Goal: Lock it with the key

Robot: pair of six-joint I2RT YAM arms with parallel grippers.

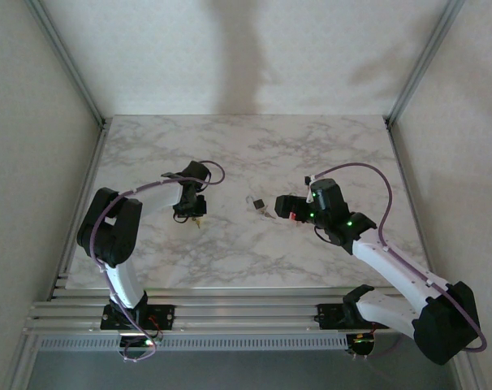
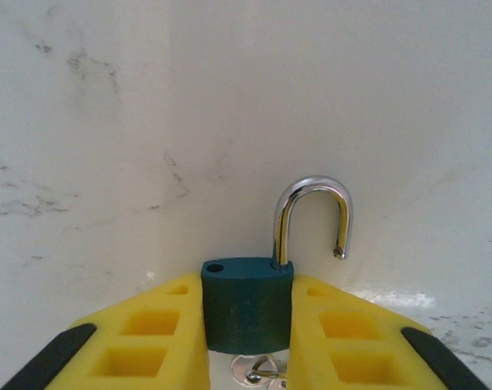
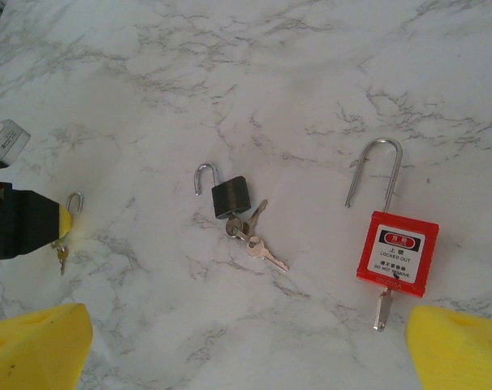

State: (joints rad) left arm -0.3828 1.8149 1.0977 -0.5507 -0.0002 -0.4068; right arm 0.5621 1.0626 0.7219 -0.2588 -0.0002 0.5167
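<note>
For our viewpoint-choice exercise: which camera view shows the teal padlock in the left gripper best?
Left wrist: the teal padlock is close up, shackle open, body clamped in the left gripper. In right wrist its shackle peeks past the gripper; in top external it's a speck.

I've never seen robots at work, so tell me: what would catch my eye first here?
A bright red padlock lies on the marble table, long shackle open, at the right of the right wrist view. Left of it lies a small black padlock with keys. The left gripper clamps a teal padlock between yellow fingers, its shiny shackle open.
</note>
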